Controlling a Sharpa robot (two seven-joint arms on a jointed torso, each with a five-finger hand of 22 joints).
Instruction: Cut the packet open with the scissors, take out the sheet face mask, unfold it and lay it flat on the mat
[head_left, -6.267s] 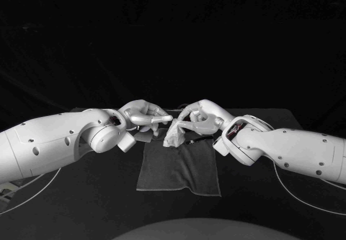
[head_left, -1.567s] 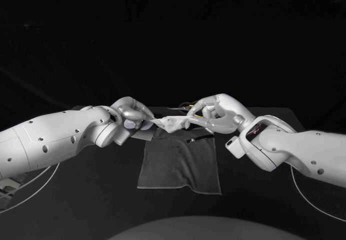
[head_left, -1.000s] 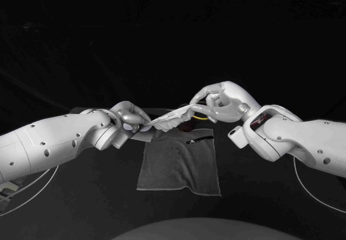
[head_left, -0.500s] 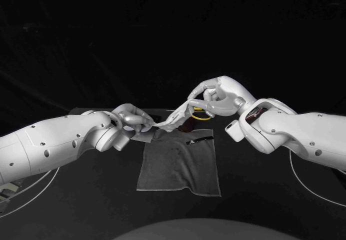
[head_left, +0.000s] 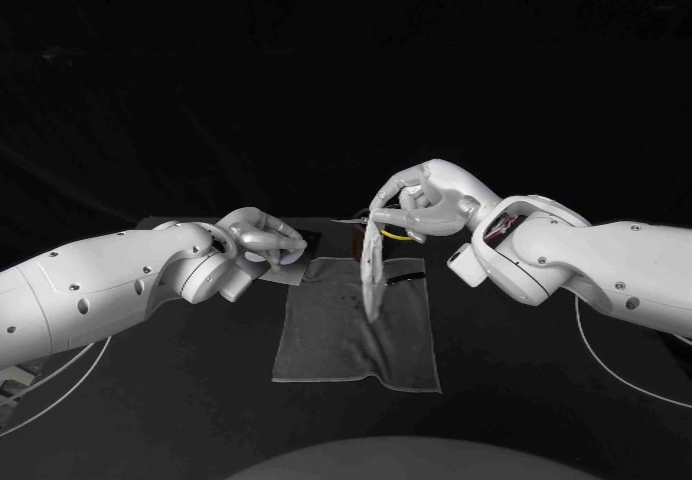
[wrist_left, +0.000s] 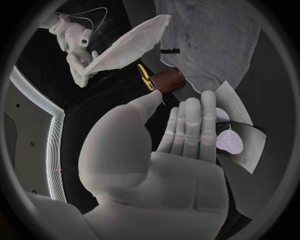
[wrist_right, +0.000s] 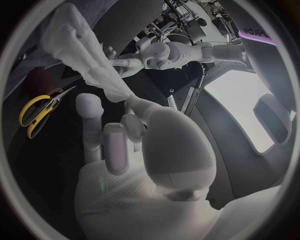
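Dropped from left hand (head_left: 260, 240), now empty with fingers straightened; find sheet face mask (head_left: 374, 270) hanging long-axis vertical above mat (head_left: 332, 345), top pinched by right hand (head_left: 426, 205), free lower edge rightward of left hand.

Black table (head_left: 508, 352) under dim light, creased dark cloth backdrop (head_left: 346, 90) behind.

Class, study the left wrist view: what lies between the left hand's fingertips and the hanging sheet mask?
A brown cylinder and the scissors, with the yellow handle showing, lie in that stretch, as the left wrist view shows.
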